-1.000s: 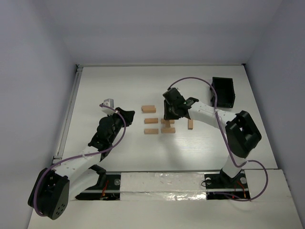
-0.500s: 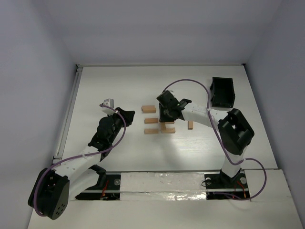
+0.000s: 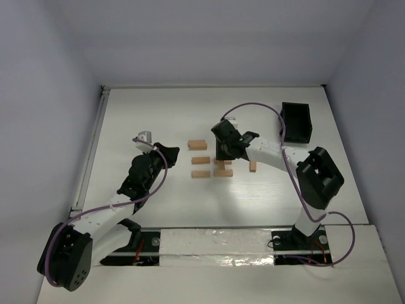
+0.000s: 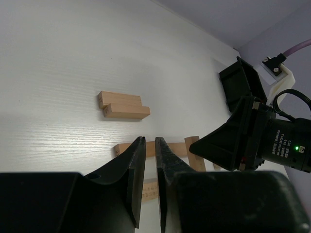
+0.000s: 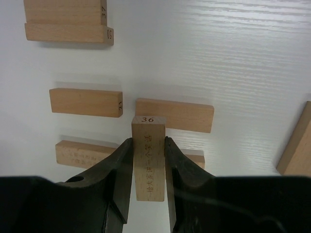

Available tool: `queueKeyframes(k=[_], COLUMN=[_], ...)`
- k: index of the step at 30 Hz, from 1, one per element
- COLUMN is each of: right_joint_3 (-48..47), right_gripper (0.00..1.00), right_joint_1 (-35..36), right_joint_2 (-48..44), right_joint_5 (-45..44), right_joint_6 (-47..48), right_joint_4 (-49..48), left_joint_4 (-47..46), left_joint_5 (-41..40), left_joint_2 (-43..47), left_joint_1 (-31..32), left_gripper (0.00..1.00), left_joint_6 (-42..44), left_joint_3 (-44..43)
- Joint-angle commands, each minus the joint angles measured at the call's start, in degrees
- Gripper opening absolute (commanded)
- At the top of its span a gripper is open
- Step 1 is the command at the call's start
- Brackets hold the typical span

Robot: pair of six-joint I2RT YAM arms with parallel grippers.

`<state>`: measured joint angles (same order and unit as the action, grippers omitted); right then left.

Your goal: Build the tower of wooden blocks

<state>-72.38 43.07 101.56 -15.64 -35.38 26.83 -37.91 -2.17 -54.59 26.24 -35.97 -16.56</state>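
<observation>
Top view: wood blocks lying flat about the middle of the table, a lone block a little nearer the right edge. Right gripper over that cluster, its grasp hidden from here. Left gripper on the left-edge side of the blocks, apart from them. Black box by the right edge, toward the far right corner. Left wrist view: fingers drawn almost together, only a thin slit between, nothing in it; beyond them a stacked pair toward the far edge, and nearer blocks partly hidden behind the fingertips. Right wrist view: right gripper clamped on a block marked 36, one finger on each long side, numbered end outward. Other blocks flat on the table past and beside it, two end to end just beyond its tip. Impossible to tell whether it touches those beneath.
</observation>
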Motion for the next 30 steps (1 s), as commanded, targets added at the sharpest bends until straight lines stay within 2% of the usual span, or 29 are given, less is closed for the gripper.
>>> queueKeyframes(k=[1, 14, 30], right_joint_3=[1.0, 5.1, 5.5], right_gripper=[0.27, 0.27, 0.26], right_joint_1=[-1.6, -3.8, -4.3], right_joint_2=[-2.7, -3.3, -2.7], right_joint_5=[-2.3, -2.2, -0.4], right_joint_6=[0.8, 1.1, 1.6], right_joint_4=[-0.7, -1.7, -2.4], left_joint_4=[-3.0, -3.3, -3.7], left_joint_5=[0.5, 0.9, 1.0], left_joint_2=[0.2, 0.0, -0.6], left_joint_1=[-0.2, -0.2, -0.2], left_gripper=[0.12, 0.12, 0.12], left_joint_6=[0.1, -0.1, 0.0], left_joint_3=[-2.6, -2.5, -2.6])
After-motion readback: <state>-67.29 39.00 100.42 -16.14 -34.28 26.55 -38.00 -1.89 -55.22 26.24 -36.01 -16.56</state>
